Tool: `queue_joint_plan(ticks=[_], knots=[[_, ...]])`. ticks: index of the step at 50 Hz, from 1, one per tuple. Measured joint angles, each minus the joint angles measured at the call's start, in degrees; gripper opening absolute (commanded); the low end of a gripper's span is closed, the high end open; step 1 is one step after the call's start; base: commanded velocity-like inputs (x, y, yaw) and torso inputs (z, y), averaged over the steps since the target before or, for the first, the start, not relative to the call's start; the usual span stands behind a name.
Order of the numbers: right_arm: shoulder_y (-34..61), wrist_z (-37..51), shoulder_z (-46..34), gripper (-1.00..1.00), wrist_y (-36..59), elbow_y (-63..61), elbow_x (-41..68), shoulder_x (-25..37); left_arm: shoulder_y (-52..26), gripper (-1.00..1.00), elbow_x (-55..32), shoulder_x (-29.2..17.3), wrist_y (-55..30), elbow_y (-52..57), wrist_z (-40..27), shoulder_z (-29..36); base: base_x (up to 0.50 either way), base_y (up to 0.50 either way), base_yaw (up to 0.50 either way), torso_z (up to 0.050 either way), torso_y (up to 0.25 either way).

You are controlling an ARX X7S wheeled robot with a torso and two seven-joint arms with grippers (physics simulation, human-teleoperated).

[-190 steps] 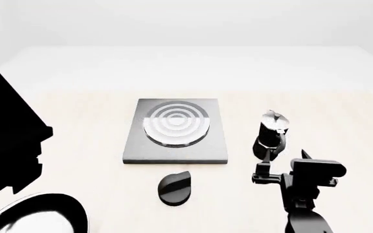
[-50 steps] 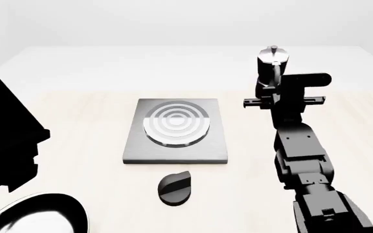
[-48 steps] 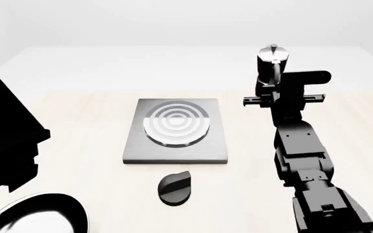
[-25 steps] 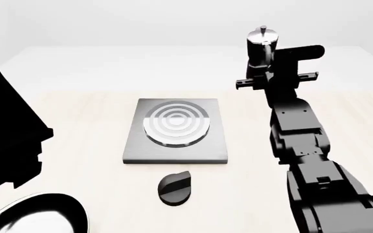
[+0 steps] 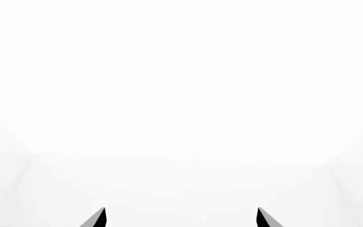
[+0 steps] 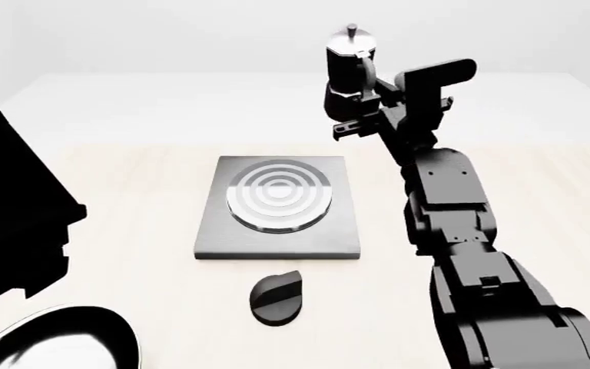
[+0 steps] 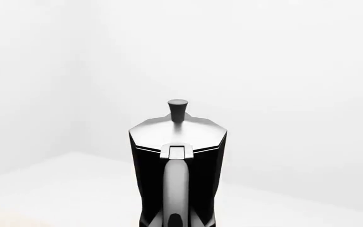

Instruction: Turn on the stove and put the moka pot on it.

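- The moka pot (image 6: pixel 349 68) shows a black faceted body, a silvery eight-sided lid with a small round knob on top, and a grey handle running down the side that faces the right wrist camera (image 7: pixel 177 165); it sits upright.
- The right gripper (image 6: pixel 362 108) is clenched on the moka pot's handle side and holds it in the air, well above the pale table (image 6: pixel 120 192). The pot stands up out of the jaws, its lid and knob well clear above them.
- Against the head view of half a second ago, the right arm has swung the pot toward the robot's left and a little higher; a second ago it hung farther right and lower, and nearly four seconds ago it stood on the table to the right of the stove (image 6: pixel 277 206).
- From the jaws, the stove's ringed burner (image 6: pixel 279 195) lies below and to their left, nearer the robot; the pot is not over it.
- The black knob (image 6: pixel 277 297) lies on the table just in front of the stove, far below the jaws, in the same place as before.
- The left gripper (image 5: pixel 180 218) shows only two dark fingertips set apart with nothing between them, released, against blank white.
- A black frying pan (image 6: pixel 54 342) sits at the near left corner of the head view.
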Motion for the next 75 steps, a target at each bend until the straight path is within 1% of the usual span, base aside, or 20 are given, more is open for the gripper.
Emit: queue_joint_plan(ticks=[12,16,23,39,48,54,59,75], knots=[[-0.8,-1.8,1.7,-1.00,-0.5,0.0,0.5,-1.6,-0.3,1.00,-0.2,0.0,-0.4,0.2,-0.1,0.2,0.00,0.00,0.00,0.001,0.001],[-1.2,-1.3,-0.1,-1.00,-0.6,0.0,2.7,-2.0,-0.6,1.00,-0.4,0.0,-0.6,0.3,-0.1,0.3,0.00,0.00,0.00,0.000,0.002],[-1.8,0.9,-9.6,-1.00,-1.3,0.0,12.1,-2.4,-1.1,1.00,-0.6,0.1,-0.9,0.3,-0.1,0.5,0.00,0.00,0.00,0.000,0.001],[-2.3,8.0,-42.1,-1.00,-5.5,0.0,41.9,-2.8,-1.0,1.00,-0.8,-0.2,-0.7,0.4,-0.2,0.3,0.00,0.00,0.00,0.000,0.001],[-2.0,12.2,-56.3,-1.00,-7.5,0.0,54.2,-2.8,-0.7,1.00,-0.6,-0.2,-0.4,0.2,-0.2,0.4,0.00,0.00,0.00,0.000,0.001],[-2.2,14.0,-63.3,-1.00,-8.6,-0.1,59.9,-2.8,-0.4,1.00,-0.5,-0.2,0.0,0.0,-0.2,0.4,0.00,0.00,0.00,0.002,0.000],[-2.2,14.8,-67.6,-1.00,-9.2,-0.3,63.6,-2.8,-0.2,1.00,-0.4,-0.2,0.3,-0.1,-0.2,0.4,0.00,0.00,0.00,0.000,0.002],[-3.8,16.2,-76.3,-1.00,-11.4,-2.3,71.9,-2.8,0.1,1.00,-0.7,-0.1,0.2,-0.6,-0.4,0.5,0.00,0.00,0.00,0.000,0.001]])
